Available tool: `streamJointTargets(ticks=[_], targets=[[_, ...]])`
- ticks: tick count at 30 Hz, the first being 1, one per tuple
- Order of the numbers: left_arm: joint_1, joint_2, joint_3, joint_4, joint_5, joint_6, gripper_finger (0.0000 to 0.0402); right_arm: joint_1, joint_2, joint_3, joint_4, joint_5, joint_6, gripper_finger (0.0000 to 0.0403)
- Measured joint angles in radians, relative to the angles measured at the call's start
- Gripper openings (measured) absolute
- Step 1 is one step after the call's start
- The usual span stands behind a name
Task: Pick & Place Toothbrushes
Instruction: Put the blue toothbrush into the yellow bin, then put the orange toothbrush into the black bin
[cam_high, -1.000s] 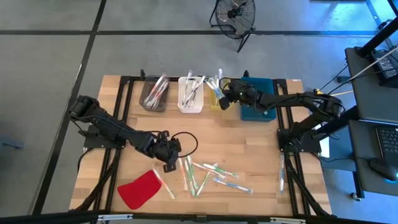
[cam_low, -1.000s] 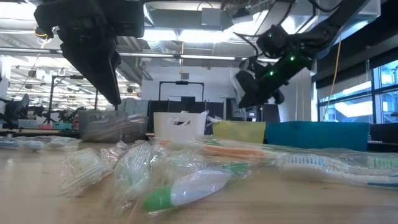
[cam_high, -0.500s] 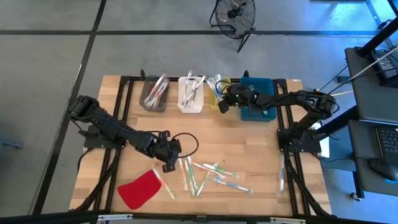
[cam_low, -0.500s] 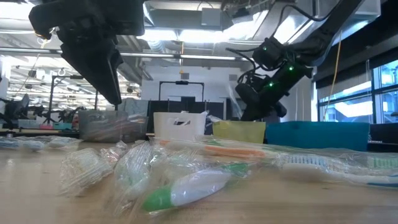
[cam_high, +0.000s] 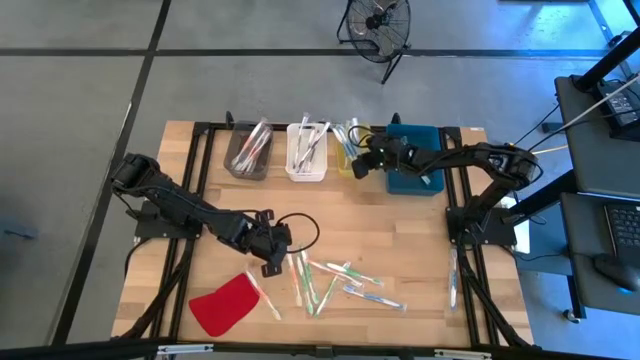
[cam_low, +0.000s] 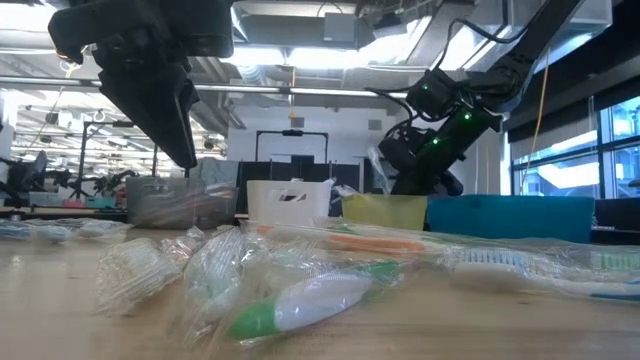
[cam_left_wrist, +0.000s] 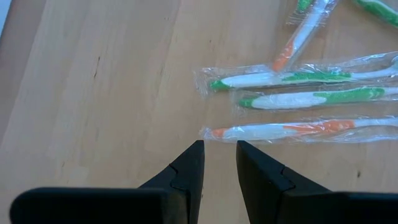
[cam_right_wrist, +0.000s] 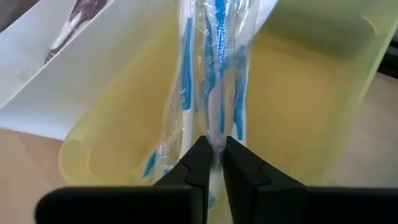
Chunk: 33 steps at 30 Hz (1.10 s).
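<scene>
Overall, your wooden table carries four bins along its far edge, and you should note that their contents are only partly readable from above. In the grey bin and the white bin wrapped toothbrushes lean over the rims, but their colours cannot be told there. Your blue bin is partly covered by the right arm, but a wrapped toothbrush can be seen in it. Your yellow bin holds several blue toothbrushes in clear wrap, standing up against its wall. Your right gripper sits over this bin, its fingers nearly closed and pinching the wrap of one blue toothbrush; the lower end of that brush is cut off behind the fingers. Your left gripper hovers low over the bare wood at mid-table, fingers parted a little and gripping nothing. Just ahead of its tips lies an orange toothbrush, with two green toothbrushes beside it and another orange one further off, running out of view. From the low camera the loose brushes form a blurred heap of wrap. A flat red piece lies near the front left, with one loose toothbrush right against its edge.
</scene>
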Motion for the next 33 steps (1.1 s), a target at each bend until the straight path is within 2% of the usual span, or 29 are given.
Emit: streamJointTargets(ticks=[6, 12, 19, 24, 28, 33], targets=[[0.0, 0.0, 0.0, -0.003, 0.0, 0.001, 0.0088, -0.004, 0.0, 0.0, 0.007, -0.012, 0.001, 0.0036], [0.0, 0.0, 0.0, -0.003, 0.0, 0.044, 0.0093, -0.004, 0.0, 0.0, 0.014, -0.012, -0.001, 0.0072], [0.0, 0.0, 0.0, -0.003, 0.0, 0.045, 0.0128, -0.004, 0.0, 0.0, 0.015, -0.011, -0.001, 0.0119], [0.0, 0.0, 0.0, -0.004, 0.008, 0.045, 0.0158, -0.004, -0.001, 0.0, 0.016, -0.009, -0.01, 0.0136], [0.0, 0.0, 0.0, -0.012, 0.113, 0.045, 0.0184, -0.004, -0.024, 0.0, 0.012, -0.009, -0.046, 0.0139], [-0.014, 0.0, 0.0, -0.009, 0.275, 0.089, 0.0213, -0.004, -0.115, 0.0, -0.006, -0.009, -0.105, 0.0125]])
